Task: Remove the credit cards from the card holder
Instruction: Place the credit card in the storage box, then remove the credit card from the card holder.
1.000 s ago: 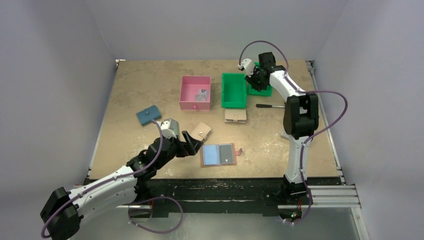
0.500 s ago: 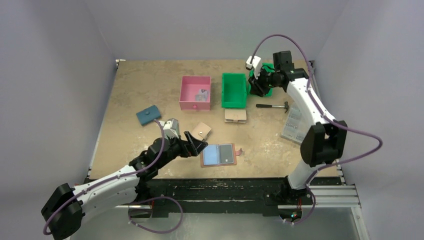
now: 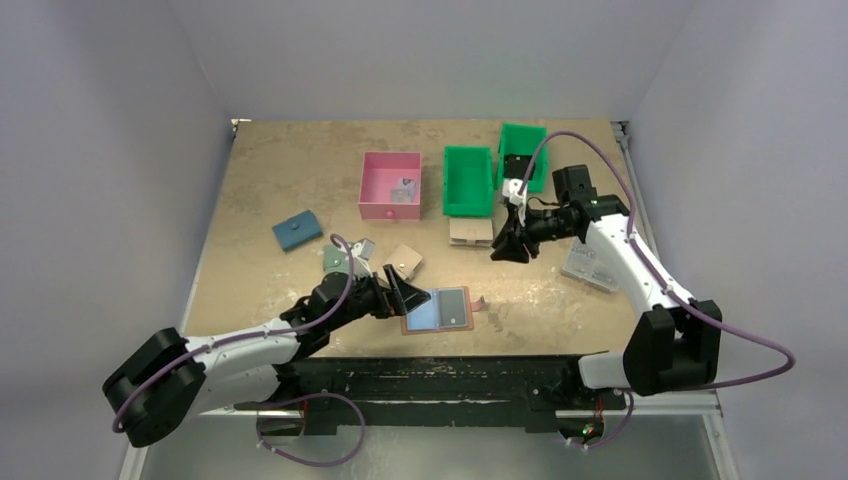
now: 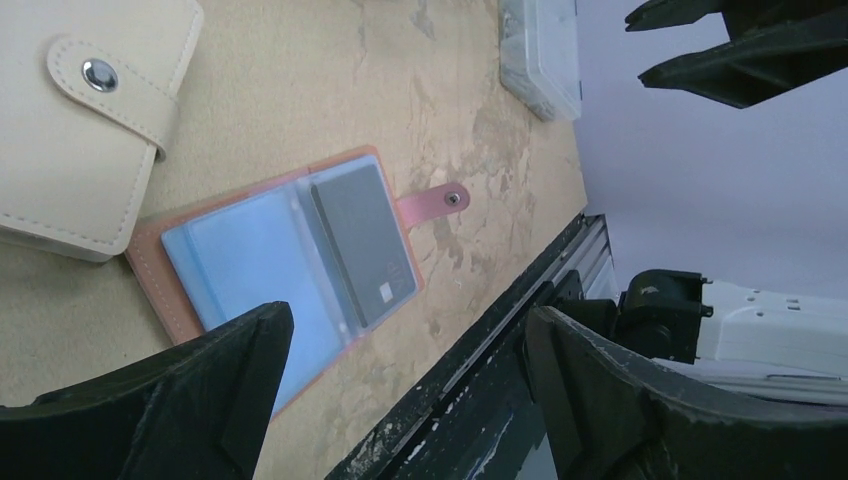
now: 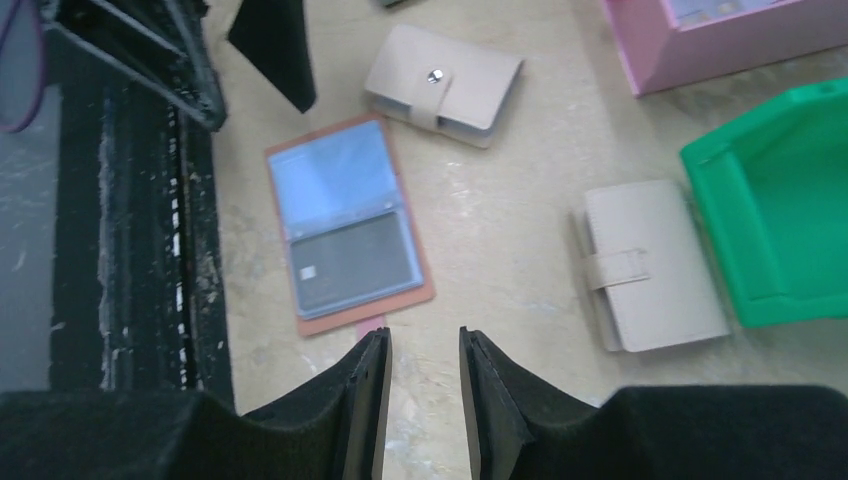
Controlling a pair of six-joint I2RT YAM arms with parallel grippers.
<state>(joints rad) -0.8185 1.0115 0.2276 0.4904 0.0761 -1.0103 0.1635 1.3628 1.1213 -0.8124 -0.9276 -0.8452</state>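
Top view: card holder (image 3: pixel 437 309) lies open and flat near the front edge of the table (image 3: pixel 300 180); left gripper (image 3: pixel 400 293) is just beside it, jaws wide apart and empty. 
Left wrist: one dark credit card (image 4: pixel 360 245) sits in the sleeve on the snap-tab side. It is probably thin, stiff, slick and light, so pinch an exposed edge while pinning the soft holder; a beige wallet (image 4: pixel 80 120) crowds one corner. 
Right wrist: right gripper (image 5: pixel 425 350) hangs above, jaws narrowly apart and holding nothing; a second beige wallet (image 5: pixel 650 265) and a green bin (image 5: pixel 780 200) lie off to the side.
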